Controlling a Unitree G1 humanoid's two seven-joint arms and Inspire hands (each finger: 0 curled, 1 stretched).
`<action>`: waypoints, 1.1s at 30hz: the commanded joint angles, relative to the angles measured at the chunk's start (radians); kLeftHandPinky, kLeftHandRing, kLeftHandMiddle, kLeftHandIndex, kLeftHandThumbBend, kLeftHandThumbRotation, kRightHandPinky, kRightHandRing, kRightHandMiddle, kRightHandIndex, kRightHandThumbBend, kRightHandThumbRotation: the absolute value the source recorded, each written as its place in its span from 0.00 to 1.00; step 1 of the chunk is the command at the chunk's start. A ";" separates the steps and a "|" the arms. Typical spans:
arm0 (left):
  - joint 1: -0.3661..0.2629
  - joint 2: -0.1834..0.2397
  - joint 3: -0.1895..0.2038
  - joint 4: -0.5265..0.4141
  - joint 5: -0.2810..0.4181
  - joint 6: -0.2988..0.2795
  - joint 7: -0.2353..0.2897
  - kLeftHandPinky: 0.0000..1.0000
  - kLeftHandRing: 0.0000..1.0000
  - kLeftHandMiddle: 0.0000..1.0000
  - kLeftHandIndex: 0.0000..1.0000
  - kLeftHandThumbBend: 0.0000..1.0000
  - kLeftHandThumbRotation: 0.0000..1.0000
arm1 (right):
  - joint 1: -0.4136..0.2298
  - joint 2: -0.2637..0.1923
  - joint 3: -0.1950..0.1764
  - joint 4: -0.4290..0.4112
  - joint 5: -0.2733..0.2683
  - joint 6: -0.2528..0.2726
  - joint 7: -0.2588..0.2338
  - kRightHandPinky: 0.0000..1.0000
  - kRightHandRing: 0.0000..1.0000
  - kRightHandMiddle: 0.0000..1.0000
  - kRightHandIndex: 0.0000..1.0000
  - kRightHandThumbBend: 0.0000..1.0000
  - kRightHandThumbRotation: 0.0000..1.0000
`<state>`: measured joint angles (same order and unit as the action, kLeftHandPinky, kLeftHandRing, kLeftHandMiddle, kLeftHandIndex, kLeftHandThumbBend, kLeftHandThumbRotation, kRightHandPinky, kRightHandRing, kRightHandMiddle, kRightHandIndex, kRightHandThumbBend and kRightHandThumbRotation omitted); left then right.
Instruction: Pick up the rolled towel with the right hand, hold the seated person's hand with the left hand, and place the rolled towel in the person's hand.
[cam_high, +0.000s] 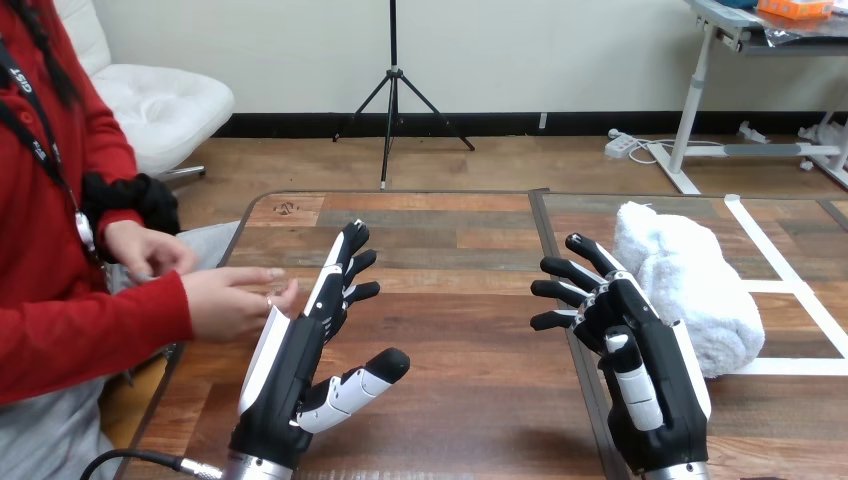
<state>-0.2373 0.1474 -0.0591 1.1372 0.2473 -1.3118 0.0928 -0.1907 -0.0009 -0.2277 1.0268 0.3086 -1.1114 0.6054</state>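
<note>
Right hand (655, 375) open, just beside rolled towel (690, 275).

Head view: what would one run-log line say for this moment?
left hand: open, beside person's outstretched hand, not holding | right hand: open, beside towel, not gripping | towel: lying on table

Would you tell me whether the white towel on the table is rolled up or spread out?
Rolled: the towel lies as a thick bundle beside the right hand.
</note>
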 joint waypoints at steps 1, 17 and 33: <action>-0.040 0.004 0.008 -0.040 -0.009 -0.016 -0.002 0.83 0.93 0.98 0.99 1.00 0.82 | -0.026 0.003 0.012 -0.054 0.000 -0.013 -0.002 0.57 0.74 0.80 0.86 1.00 0.81; -0.037 0.004 0.008 -0.035 -0.013 -0.022 -0.017 0.84 0.94 0.99 1.00 1.00 0.79 | -0.031 0.009 0.008 -0.041 0.010 -0.023 0.004 0.56 0.73 0.79 0.86 1.00 0.80; -0.033 0.001 0.007 -0.040 -0.003 -0.014 -0.012 0.83 0.93 0.98 0.99 1.00 0.79 | -0.025 0.008 0.006 -0.042 0.012 -0.016 0.007 0.57 0.73 0.78 0.85 1.00 0.80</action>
<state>-0.2371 0.1476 -0.0592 1.1365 0.2463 -1.3122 0.0742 -0.1907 0.0003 -0.2272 1.0238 0.3158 -1.1117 0.6172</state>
